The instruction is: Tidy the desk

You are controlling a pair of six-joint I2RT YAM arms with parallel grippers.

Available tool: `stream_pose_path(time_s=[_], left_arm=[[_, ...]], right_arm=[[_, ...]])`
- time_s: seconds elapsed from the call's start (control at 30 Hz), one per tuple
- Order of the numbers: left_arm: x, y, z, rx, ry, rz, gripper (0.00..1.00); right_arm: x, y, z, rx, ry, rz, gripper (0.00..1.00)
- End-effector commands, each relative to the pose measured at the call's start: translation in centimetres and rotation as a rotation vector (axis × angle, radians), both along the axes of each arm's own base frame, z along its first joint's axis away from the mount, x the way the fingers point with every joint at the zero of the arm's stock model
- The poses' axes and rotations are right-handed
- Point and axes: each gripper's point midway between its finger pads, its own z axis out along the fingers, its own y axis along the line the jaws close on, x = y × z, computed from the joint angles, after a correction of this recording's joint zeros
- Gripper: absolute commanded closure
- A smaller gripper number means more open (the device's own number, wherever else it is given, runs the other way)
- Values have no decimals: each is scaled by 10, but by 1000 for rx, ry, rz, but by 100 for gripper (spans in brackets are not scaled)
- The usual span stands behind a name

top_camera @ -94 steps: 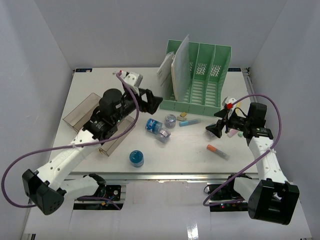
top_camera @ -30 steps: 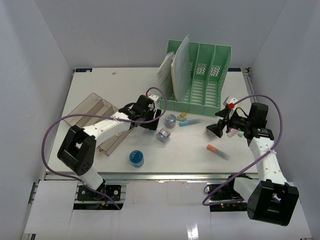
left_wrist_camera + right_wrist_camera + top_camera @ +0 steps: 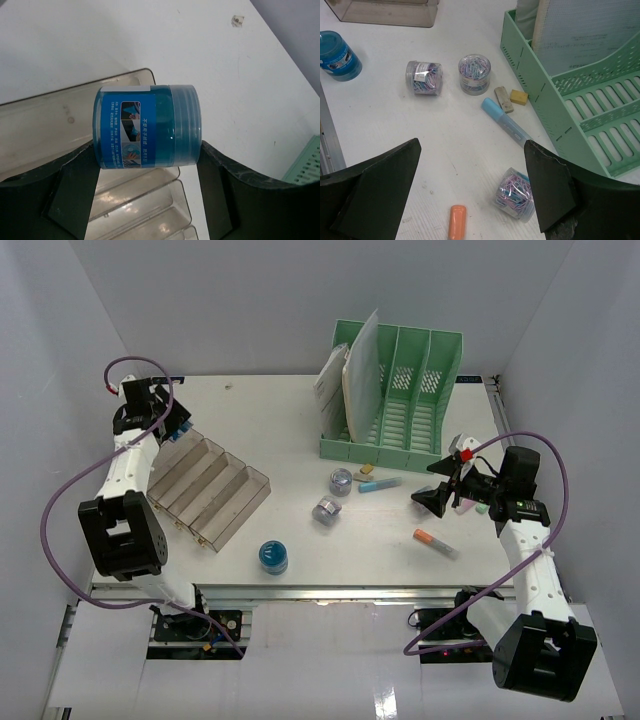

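Note:
The desk is a white tabletop strewn with small items. My left gripper is at the far left, over the top end of the clear stepped tray. It is shut on a blue jar, gripped sideways by its ends above the tray's compartments. My right gripper hangs open above the desk at the right, holding nothing. A clip jar lies on the desk below its right finger.
A second blue jar stands near the front edge. Two clip jars, a blue marker, two erasers and an orange marker lie mid-desk. The green file rack with papers stands at the back.
My left arm has swung from the middle of the desk to the far left, carrying the blue jar over the tray. The right arm has barely moved.

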Motion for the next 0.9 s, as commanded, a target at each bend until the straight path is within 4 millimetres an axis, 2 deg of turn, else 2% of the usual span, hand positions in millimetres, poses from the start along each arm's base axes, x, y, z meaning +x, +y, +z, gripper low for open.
stream_pose_path(time_s=[0.0, 0.23, 0.4, 0.47, 0.67, 0.8, 0.87], left_arm=[[20, 32, 11, 49, -38, 83, 95], [26, 30, -9, 39, 6, 49, 90], [25, 26, -22, 19, 30, 31, 80], [25, 24, -27, 11, 39, 22, 74], [23, 20, -36, -7, 56, 7, 46], [22, 17, -40, -16, 61, -4, 35], [22, 15, -40, -19, 61, -17, 26]], right_arm=[[-1, 2, 4, 11, -20, 15, 10], [0, 1, 3, 9, -15, 7, 10], [1, 0, 2, 7, -10, 3, 10], [1, 0, 2, 6, -10, 3, 10], [2, -1, 2, 3, -16, -1, 10], [2, -1, 2, 3, -14, -3, 10], [2, -1, 2, 2, -15, -3, 10]])
